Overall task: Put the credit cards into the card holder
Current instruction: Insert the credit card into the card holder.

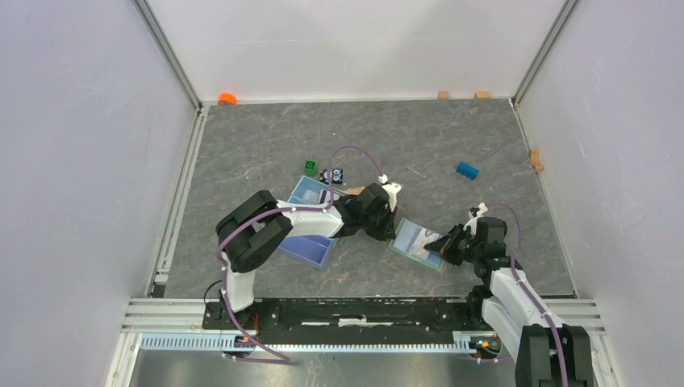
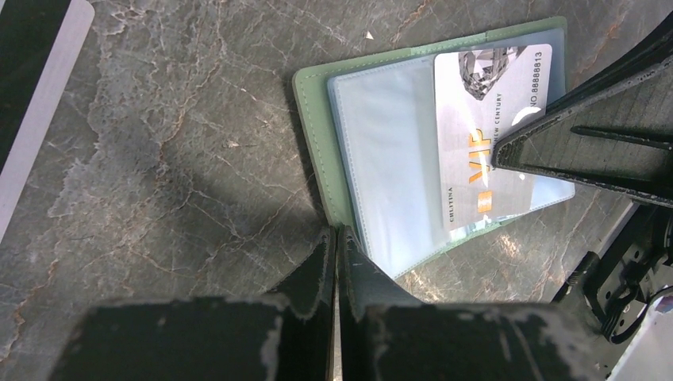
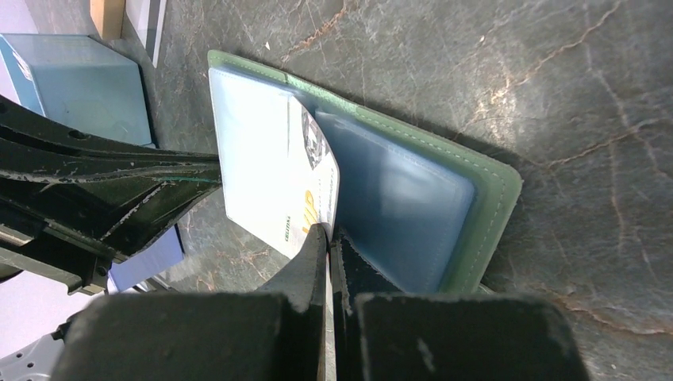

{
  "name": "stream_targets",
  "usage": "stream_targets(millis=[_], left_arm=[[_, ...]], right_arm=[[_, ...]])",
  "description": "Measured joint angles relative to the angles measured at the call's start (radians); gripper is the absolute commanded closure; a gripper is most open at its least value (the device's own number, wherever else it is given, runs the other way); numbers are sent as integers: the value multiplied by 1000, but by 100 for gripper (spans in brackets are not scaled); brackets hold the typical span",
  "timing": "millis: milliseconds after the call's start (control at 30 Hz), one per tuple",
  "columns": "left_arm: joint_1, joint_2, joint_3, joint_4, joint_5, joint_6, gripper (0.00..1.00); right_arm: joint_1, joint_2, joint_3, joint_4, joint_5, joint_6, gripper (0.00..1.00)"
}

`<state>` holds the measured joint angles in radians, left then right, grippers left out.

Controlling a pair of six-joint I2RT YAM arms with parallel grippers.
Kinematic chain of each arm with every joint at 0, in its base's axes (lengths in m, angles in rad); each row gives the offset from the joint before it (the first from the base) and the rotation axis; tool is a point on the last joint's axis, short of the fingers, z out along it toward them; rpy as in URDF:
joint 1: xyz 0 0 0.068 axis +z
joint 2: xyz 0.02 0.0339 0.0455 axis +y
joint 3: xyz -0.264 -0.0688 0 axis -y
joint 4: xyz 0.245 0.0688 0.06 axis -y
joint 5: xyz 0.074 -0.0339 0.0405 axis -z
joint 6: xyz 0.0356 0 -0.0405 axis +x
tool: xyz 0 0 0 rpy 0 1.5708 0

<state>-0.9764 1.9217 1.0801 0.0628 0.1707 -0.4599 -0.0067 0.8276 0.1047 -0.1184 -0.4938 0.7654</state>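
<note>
The grey marbled table [image 1: 266, 145] is carrying everything, and both arms are reaching in toward its middle. The light blue tray [image 1: 310, 250] is sitting under the left arm's forearm, just left of the work.

The sage-green card holder [image 3: 488, 198] is lying open and flat on the table between the two grippers, its pale blue-green sleeves facing up.

The left gripper [image 2: 335, 246] is coming in from the tray side with its fingers clenched together. The tips are touching the card holder's near edge. Whether they are catching the sleeve or only pressing against it cannot be told.

The right gripper [image 3: 327, 238] is reaching in from the opposite side, its fingers pinched tight on the edge of the VIP credit card [image 2: 488, 135]. That card is whitish with orange lettering. It is resting over the sleeve on the right gripper's side, and its gripped edge is curling up off the sleeve.

A second card with a dark stripe [image 2: 32, 95] is lying flat on the table, well apart from the card holder.

Further back, a small blue block [image 1: 467, 170] and a green cube [image 1: 310, 167] are sitting on the table.
</note>
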Motion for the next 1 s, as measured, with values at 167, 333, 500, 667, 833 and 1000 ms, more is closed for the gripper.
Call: stream_targets(millis=[167, 333, 500, 667, 833, 1000], left_arm=[[0, 0, 0, 1, 6, 16, 98], [0, 0, 0, 1, 8, 28, 98], [0, 0, 0, 1, 8, 38, 98], [0, 0, 0, 1, 9, 44, 98], [0, 0, 0, 0, 7, 47, 98], [1, 0, 0, -1, 6, 47, 98]], right_arm=[[-1, 45, 11, 19, -11, -4, 100], [-1, 85, 21, 35, -25, -16, 100], [-1, 97, 26, 35, -31, -33, 100], [-2, 97, 26, 34, -33, -36, 100], [-2, 84, 36, 0, -21, -37, 100], [-2, 81, 56, -50, -14, -50, 100]])
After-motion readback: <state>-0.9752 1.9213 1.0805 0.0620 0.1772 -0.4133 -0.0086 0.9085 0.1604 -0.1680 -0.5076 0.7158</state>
